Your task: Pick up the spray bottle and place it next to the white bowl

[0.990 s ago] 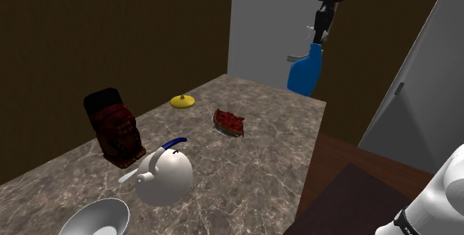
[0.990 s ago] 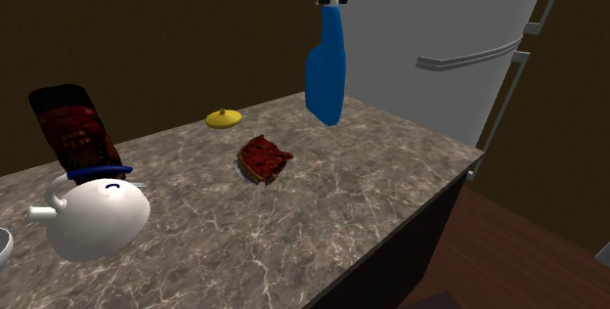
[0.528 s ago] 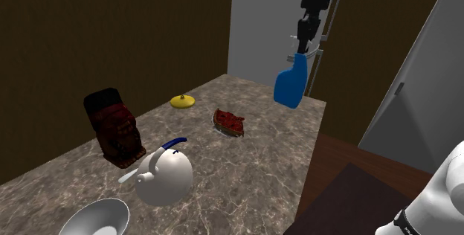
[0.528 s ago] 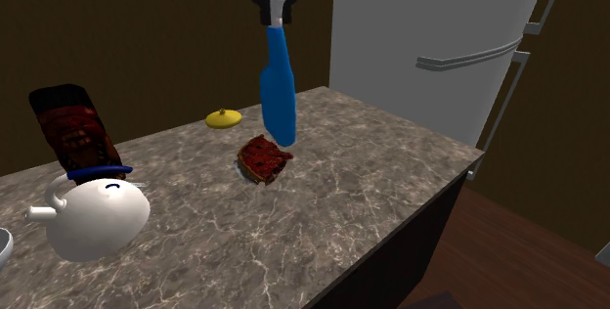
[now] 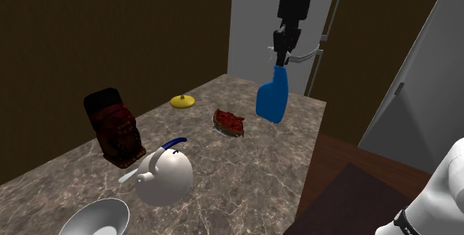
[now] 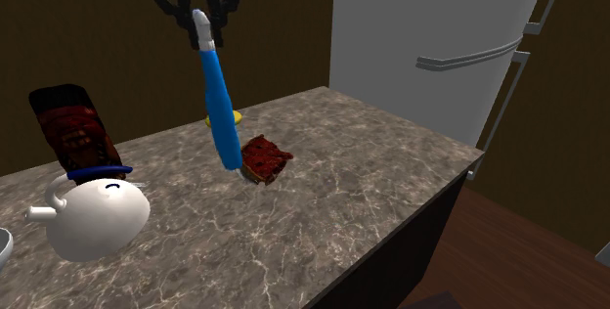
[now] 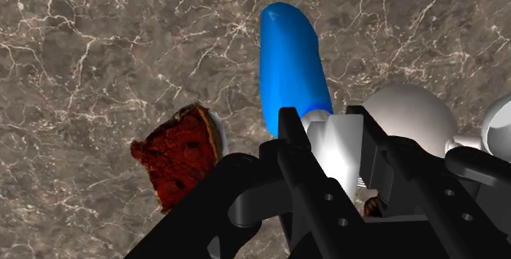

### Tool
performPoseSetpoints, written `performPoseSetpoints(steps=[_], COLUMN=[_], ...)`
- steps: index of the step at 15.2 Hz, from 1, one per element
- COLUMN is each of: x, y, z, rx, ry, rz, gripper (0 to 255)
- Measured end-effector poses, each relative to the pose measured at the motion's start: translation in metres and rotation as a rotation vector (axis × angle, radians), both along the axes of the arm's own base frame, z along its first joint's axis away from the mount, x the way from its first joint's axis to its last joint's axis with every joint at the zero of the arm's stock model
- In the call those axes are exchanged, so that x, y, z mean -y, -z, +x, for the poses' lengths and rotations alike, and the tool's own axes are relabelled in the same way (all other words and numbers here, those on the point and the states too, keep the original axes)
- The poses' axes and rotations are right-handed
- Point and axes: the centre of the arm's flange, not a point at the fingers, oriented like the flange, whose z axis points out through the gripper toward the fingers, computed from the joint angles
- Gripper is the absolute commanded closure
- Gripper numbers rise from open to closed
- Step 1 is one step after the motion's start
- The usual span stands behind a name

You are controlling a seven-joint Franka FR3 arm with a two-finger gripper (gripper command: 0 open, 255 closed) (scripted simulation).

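Pincer (image 5: 281, 57) is clamping the white head of the spray bottle (image 5: 272, 101), one finger on each side of it, as the wrist view is showing. The bottle is hanging in the air above the table (image 5: 245, 174) with its blue body pointing down and slanting. Its base is hovering near the red-brown slice (image 5: 229, 120) and not touching anything.

Handling, my read: the body is looking stiff and smooth, so I'm expecting it to act as a rigid shell. It is probably light, though how full it is I can't tell. The hold is at the very top, so the long body is working like a pendulum and quick moves risk swinging or twisting it in the grip. The head and neck are the sensible place to hold, since the wide, slick body offers less purchase. It is tall on a small base, so I'm treating tipping at set-down as the main risk.

White bowl (image 5: 93, 219) is sitting at the near end of the table, well apart from the bottle, with the white teapot (image 5: 165, 175) standing between them.

Labels: I'm seeing plain blue and plain white on the bottle in all three views. No brand, sticker or readable writing is showing on it, nor on the bowl or teapot.
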Motion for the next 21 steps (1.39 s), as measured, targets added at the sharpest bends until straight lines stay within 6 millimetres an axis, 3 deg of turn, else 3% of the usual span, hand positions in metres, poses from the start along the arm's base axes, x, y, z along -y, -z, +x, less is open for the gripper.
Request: performPoseSetpoints(steps=[21], x=[-0.266], y=[0.071], z=[-0.009], rx=[0.001], ry=[0.000], rz=[0.000], gripper=[255])
